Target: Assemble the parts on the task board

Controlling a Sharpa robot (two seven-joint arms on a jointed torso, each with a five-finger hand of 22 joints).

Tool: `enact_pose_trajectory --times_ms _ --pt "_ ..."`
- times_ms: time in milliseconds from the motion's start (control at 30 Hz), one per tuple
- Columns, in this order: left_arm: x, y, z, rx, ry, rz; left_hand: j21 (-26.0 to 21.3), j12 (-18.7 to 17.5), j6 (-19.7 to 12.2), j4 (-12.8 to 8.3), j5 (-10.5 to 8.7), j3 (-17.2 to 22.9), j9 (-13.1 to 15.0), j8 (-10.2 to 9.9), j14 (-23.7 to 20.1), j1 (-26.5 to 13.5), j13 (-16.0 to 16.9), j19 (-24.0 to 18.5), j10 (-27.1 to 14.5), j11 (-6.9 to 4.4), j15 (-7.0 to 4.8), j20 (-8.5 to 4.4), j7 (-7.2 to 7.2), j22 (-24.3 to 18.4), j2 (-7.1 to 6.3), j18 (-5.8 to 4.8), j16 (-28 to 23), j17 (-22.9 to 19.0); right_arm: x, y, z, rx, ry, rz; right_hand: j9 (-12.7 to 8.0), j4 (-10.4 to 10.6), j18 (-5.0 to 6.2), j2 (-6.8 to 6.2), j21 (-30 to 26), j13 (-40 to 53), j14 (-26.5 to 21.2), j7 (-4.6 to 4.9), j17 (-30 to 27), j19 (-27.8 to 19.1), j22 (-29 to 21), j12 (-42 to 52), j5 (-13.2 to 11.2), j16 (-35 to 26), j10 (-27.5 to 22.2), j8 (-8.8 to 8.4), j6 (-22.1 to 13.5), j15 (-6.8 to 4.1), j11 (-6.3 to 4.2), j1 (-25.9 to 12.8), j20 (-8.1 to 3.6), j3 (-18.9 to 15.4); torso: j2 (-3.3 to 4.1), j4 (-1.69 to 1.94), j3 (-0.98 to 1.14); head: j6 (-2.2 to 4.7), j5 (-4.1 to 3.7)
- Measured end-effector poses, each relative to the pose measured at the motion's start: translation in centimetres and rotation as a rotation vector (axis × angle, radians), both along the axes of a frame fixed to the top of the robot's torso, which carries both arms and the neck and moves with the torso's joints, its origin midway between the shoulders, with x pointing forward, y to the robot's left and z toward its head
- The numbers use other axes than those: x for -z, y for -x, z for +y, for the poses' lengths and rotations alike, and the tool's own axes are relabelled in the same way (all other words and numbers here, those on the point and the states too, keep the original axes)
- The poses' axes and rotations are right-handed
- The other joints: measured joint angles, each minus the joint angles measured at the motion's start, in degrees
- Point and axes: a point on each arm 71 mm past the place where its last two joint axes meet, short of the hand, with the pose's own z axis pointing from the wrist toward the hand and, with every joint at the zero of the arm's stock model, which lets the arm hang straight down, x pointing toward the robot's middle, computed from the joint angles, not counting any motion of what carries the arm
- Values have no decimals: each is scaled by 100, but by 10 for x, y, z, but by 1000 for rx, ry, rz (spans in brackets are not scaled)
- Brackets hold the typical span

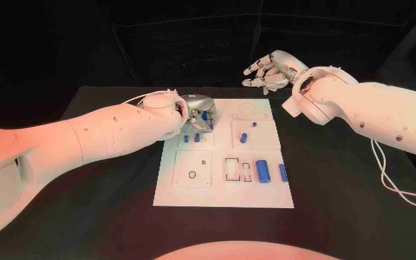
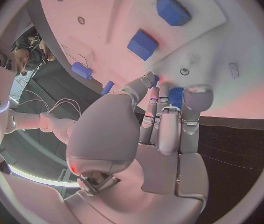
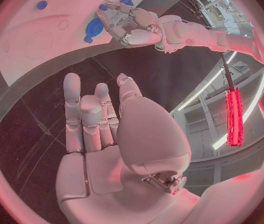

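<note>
The left hand (image 1: 196, 111) is over the board's (image 1: 223, 197) far-left corner, fingers curled on a blue part (image 2: 176, 96), apparently to seat it. More blue parts (image 1: 262, 170) lie to its right. Beyond the board's far-right corner, the right hand (image 1: 272, 72) hovers empty, fingers partly curled, likely waiting.

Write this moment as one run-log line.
left hand: on a part at board | right hand: partly open, off board | loose parts: on board
</note>
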Motion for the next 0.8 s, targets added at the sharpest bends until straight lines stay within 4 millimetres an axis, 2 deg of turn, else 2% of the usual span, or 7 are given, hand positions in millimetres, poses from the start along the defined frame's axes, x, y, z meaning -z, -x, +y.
enact_pose_trajectory --times_ms 433,567,700,800 --pt "1 -2 -4 1 -5 4 61 -38 38 23 0 55 -14 -20 0 -25 -49 16 62 21 0 -16 5 57 25 1 0 -24 0 0 2 -3 -1 1 0 0 0 0 0 0 0 0 0 0 0 0 0 0 0 0 0 0 0 0 0 0 0 3 1 -19 -11" --pt "1 -2 -6 3 -4 5 122 -38 174 15 0 136 -25 -21 -2 5 -82 37 214 -20 -2 -37 -15 126 121 1 0 -24 0 0 2 -4 -1 1 0 0 -1 0 0 1 0 0 0 0 0 0 0 0 0 0 0 0 0 0 0 0 -1 3 2 -24 -20" --pt "1 -2 -5 3 -5 5 214 -39 354 -41 -243 287 -24 3 1 100 -93 71 424 -69 -65 -71 -60 226 268 1 23 -24 0 0 2 -4 -1 1 0 0 0 19 0 -11 0 0 8 0 -9 0 0 0 -18 28 0 0 -18 19 0 0 -1 3 2 -25 -24" --pt "2 -2 -5 2 -4 4 248 -44 457 -93 -287 380 -23 24 -19 128 -97 74 527 -90 -85 -74 -73 277 296 1 23 -24 0 0 2 -5 0 1 0 0 0 23 0 -11 0 0 10 0 -9 0 0 0 -22 29 0 0 -22 23 0 0 -1 3 2 -25 -24"
